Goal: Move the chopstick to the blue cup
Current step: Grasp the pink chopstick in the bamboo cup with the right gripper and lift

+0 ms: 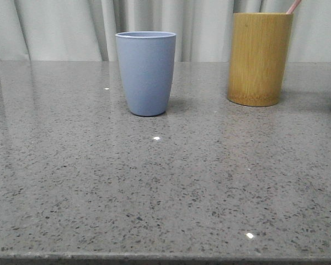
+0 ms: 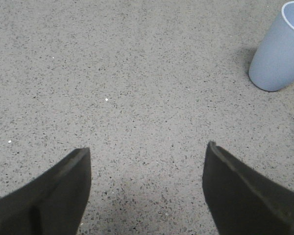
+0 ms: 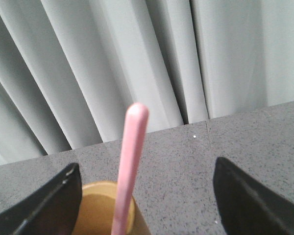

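Observation:
The blue cup [image 1: 146,72] stands upright on the grey speckled table, left of centre at the back; it also shows in the left wrist view [image 2: 277,51]. A pale pink chopstick [image 3: 130,166] stands in the yellow-brown bamboo holder [image 1: 259,58]; only its tip [image 1: 293,6] shows in the front view. My right gripper [image 3: 147,169] is open, its jaws wide on either side of the chopstick above the holder [image 3: 105,208], not touching it. My left gripper [image 2: 147,152] is open and empty over bare table, some way from the blue cup. Neither gripper shows in the front view.
Pale pleated curtains [image 1: 71,27] hang behind the table's far edge. The table's front edge [image 1: 165,256] runs along the bottom of the front view. Grey countertop [image 1: 154,182] lies in front of the cup and the holder.

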`<act>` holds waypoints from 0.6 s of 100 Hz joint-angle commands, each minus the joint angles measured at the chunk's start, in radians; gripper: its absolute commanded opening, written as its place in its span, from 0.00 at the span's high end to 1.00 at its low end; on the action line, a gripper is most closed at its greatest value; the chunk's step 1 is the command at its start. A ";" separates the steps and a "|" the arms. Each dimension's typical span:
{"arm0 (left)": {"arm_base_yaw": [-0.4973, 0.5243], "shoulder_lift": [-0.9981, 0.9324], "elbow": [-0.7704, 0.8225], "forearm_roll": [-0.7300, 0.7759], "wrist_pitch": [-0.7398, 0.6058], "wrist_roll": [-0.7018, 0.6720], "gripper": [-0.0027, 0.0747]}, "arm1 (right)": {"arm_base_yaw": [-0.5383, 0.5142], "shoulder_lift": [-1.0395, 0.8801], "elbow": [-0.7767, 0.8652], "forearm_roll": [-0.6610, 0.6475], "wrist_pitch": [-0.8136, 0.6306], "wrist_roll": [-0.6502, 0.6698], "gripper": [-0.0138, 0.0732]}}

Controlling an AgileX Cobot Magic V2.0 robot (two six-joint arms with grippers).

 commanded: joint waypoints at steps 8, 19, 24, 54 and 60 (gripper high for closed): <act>0.002 0.001 -0.024 -0.017 -0.061 -0.003 0.35 | 0.002 0.006 -0.070 -0.020 -0.097 0.034 0.20; 0.002 0.001 -0.024 -0.017 -0.061 -0.003 0.35 | 0.002 0.015 -0.076 -0.021 -0.111 0.051 0.20; 0.002 0.001 -0.024 -0.017 -0.061 -0.003 0.35 | 0.002 0.015 -0.076 -0.021 -0.117 0.051 0.21; 0.002 0.001 -0.024 -0.017 -0.061 -0.003 0.35 | 0.002 0.015 -0.076 -0.022 -0.118 0.062 0.48; 0.002 0.001 -0.024 -0.017 -0.061 -0.003 0.35 | 0.002 0.015 -0.076 -0.022 -0.119 0.068 0.53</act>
